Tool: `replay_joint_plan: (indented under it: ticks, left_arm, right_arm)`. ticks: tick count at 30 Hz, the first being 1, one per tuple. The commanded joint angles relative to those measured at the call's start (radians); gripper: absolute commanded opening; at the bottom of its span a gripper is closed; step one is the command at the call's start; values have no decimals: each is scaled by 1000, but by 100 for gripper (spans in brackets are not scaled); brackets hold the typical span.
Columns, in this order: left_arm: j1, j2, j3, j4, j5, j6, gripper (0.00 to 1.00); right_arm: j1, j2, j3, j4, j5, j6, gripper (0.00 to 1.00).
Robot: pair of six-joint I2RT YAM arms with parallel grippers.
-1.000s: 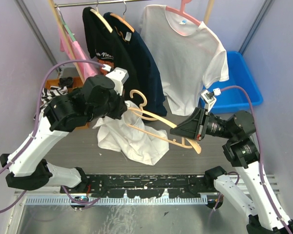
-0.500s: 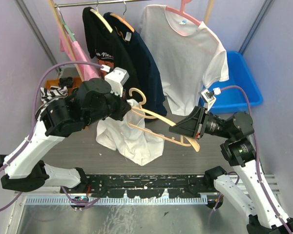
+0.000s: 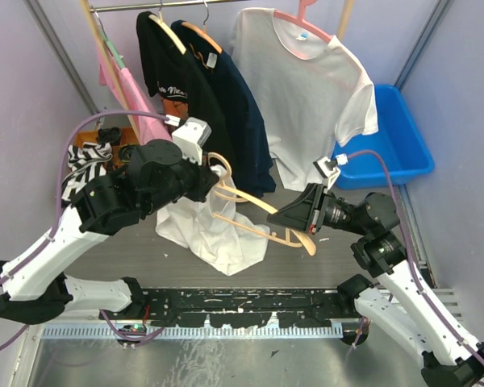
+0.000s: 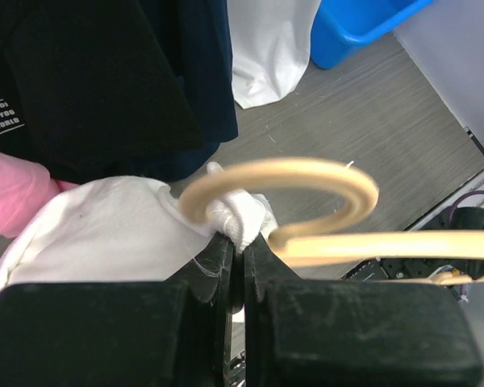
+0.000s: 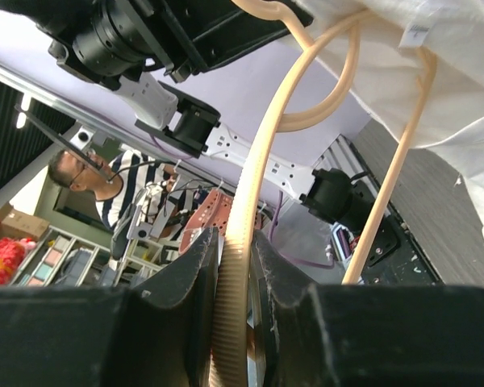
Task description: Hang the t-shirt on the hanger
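With our left fingers (image 4: 210, 270) pinched nearly shut on bunched t-shirt (image 3: 214, 230) cloth at the hanger (image 4: 282, 170) hook, its hem trailing on the surface (image 3: 129, 242) left of centre, our right fingers (image 5: 195, 270) clamp one hanger arm, steadying it aloft for threading.

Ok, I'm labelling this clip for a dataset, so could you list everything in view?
t-shirt: one, white, hanging from the left gripper towards the table
hanger: one, light wood, held above the table between the arms
black shirt: one, on the rail, left
navy shirt: one, on the rail, middle
hung white shirt: one, on the rail, right
pink garment: one, far left, behind the black shirt
striped cloth: one, black and white, left edge
bin: one, blue, back right
left gripper: shut on the t-shirt at the hanger's hook
right gripper: shut on the hanger's arm
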Motion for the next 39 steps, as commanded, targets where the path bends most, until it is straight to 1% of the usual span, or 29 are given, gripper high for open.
replay_joint_plan:
  ticks: [1,5,9,13,16,25,28,31,35,39]
  left_arm:
    - [-9,-17,-40,122,4,-9,13]
    - [-9,-32,-70,132,12,-16,22]
    - [-8,-57,-99,133,36,-24,29]
    - [-10,-93,-142,127,43,-30,31]
    - [-10,-130,-182,129,42,-33,31]
    - [-9,-215,-333,209,95,-34,34]
    - [-8,-222,-349,210,72,-30,35]
    - [-8,-238,-353,196,33,-30,38]
    - [-8,-269,-369,127,-88,-63,41]
    - [-9,-327,-454,92,-192,-132,42]
  right_arm:
    - [107,-5,-28,158,145,-16,1]
    - [185,5,-69,190,205,-33,1]
    - [196,8,-81,195,229,-46,1]
    - [197,9,-74,155,246,-80,1]
    - [197,11,-97,163,251,-80,1]
    - [206,10,-241,380,240,-3,1]
    - [215,18,-270,439,239,7,1]
    - [219,27,-293,462,239,5,1]
    - [226,34,-361,535,241,4,1]
    - [228,45,-431,621,250,23,1]
